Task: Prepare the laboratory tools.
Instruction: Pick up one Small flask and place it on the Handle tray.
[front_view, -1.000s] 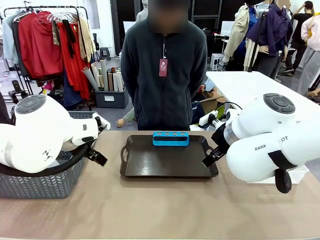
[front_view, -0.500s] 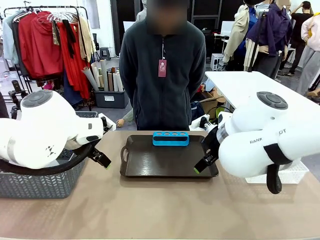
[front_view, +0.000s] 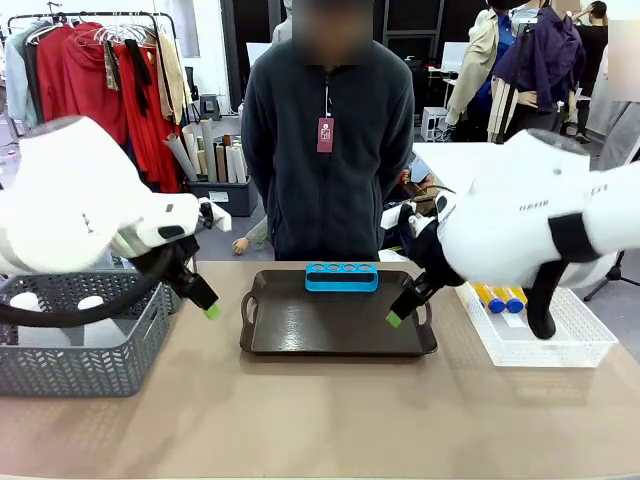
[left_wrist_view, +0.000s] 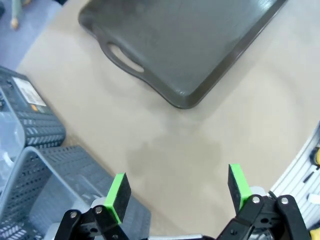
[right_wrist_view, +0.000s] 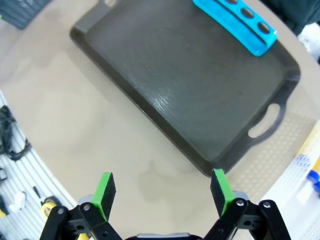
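Note:
Amber tubes with blue caps (front_view: 500, 297) lie in a white mesh basket (front_view: 545, 345) at the right. Two white rounded tops (front_view: 88, 303) poke up inside the grey basket (front_view: 85, 365) at the left; which tools they are I cannot tell. My left gripper (front_view: 205, 305) hangs open between the grey basket and the dark tray (front_view: 330, 325). In its wrist view the left gripper (left_wrist_view: 178, 189) is open over bare table. My right gripper (front_view: 395, 316) hovers open over the tray's right edge. In its wrist view the right gripper (right_wrist_view: 162, 190) holds nothing, just off the tray (right_wrist_view: 190, 100).
A blue rack with round holes (front_view: 342, 277) stands at the tray's far edge, also the rack (right_wrist_view: 235, 17) in the right wrist view. A person stands behind the table, hands out of sight. Grey baskets (left_wrist_view: 35, 135) sit left of the tray (left_wrist_view: 185, 45).
Both arms have risen. The right gripper moved left over the tray's right edge, and the white basket with tubes came into view. The left gripper shifted slightly up and right.

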